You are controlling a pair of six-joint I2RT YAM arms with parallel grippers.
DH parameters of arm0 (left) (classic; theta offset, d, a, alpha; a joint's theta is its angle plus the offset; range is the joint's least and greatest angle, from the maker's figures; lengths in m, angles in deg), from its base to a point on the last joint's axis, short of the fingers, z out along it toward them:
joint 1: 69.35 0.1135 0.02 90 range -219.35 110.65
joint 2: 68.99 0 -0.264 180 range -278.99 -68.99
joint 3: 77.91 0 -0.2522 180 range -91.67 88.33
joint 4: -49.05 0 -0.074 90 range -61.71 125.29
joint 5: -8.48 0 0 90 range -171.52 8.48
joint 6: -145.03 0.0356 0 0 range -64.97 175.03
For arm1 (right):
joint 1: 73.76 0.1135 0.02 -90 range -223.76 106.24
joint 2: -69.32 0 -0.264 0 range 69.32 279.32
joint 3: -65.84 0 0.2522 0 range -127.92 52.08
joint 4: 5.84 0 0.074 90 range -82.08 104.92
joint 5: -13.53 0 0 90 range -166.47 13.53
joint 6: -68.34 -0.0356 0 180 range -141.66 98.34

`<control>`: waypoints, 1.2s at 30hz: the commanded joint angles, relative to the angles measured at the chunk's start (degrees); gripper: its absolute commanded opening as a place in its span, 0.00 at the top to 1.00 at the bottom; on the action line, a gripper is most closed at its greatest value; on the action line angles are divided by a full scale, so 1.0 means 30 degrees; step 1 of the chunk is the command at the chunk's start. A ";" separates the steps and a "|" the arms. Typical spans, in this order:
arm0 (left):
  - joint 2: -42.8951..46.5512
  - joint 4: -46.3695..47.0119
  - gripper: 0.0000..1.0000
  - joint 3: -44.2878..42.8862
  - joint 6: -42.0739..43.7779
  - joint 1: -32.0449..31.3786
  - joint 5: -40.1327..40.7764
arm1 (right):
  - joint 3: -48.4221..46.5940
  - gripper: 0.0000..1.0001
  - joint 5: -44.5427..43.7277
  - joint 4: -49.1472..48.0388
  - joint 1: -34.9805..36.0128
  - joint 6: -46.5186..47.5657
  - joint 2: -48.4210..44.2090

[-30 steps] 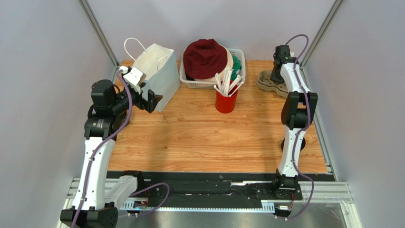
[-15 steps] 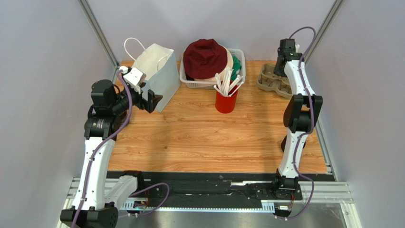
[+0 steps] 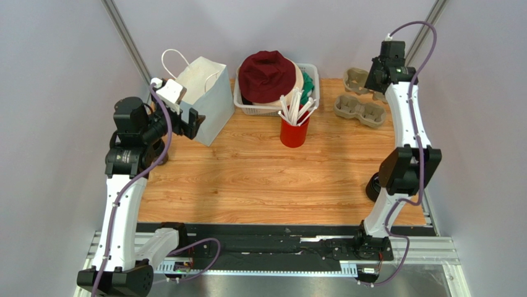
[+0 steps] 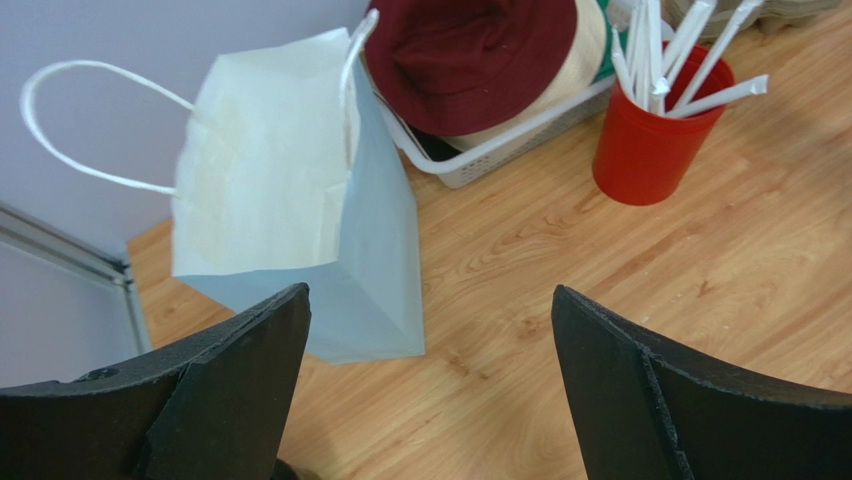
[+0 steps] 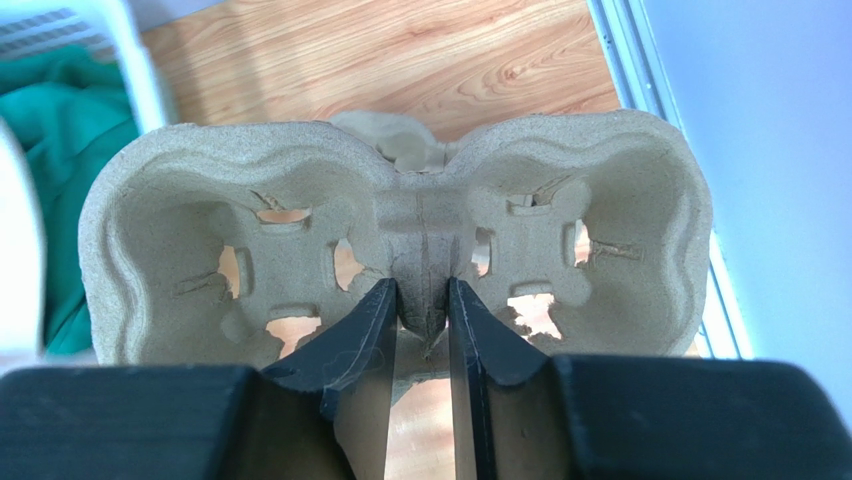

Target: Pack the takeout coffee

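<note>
- Grey walls are closing in a wooden table (image 3: pixel 260 179) in the top view, with both arm bases sitting along the bottom edge.
- At upper left a white paper bag (image 3: pixel 207 102) is standing upright and open. The left gripper (image 3: pixel 190 122) is hovering just beside its near side, jaws spread wide and holding nothing.
- At upper centre a white basket (image 3: pixel 311 73) is carrying a maroon hat (image 3: pixel 267 74) and a green cloth (image 3: pixel 307 81). A red cup (image 3: pixel 294 133) full of white straws (image 3: pixel 295 104) is standing just in front of it.
- At upper right the right gripper (image 3: pixel 373 82) is holding up a pulp cup carrier (image 3: pixel 357 77), while a second carrier (image 3: pixel 360 110) is lying on the wood just below it in the frame.
- At the right edge of the tabletop a dark round thing (image 3: pixel 372 187) is peeking out from behind the right arm's elbow; whether it is the takeout coffee cannot be told.
- In the left wrist view the two black fingers (image 4: pixel 225 400) are standing far apart at the lower corners. They are framing the bag at upper left, with the hat and basket at top centre and the red cup at upper right.
- In the right wrist view the fingers (image 5: pixel 365 330) are pinching together on the carrier's middle ridge. The carrier is filling the centre of the frame, its two empty cup wells lying to either side.
- A bit of the second carrier is showing over its top edge, and the green cloth is lying at the left edge.
</note>
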State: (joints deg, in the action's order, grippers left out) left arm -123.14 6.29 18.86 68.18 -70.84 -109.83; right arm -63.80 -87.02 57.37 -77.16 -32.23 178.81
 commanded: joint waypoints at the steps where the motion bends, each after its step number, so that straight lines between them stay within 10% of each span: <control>1: -0.0903 -0.0734 0.01 -0.2708 0.1504 -0.0028 0.1410 | 0.1444 0.73 0.1609 -0.0107 0.0137 0.1441 -0.3796; 21: -0.7378 0.0670 0.06 -0.3561 0.4904 -0.0058 0.1177 | 0.5138 0.69 0.9578 -0.0165 0.0137 0.2674 -1.4640; 36: -0.8581 0.1198 0.72 -0.3122 0.5521 -0.0555 0.1617 | 0.5520 0.68 1.0898 -0.0078 0.0166 0.2438 -1.5170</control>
State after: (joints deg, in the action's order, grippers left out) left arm -150.11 7.78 9.73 84.07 -71.98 -104.02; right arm -46.22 -55.94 58.44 -76.94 -24.82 133.35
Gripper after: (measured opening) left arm 0.377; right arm 0.320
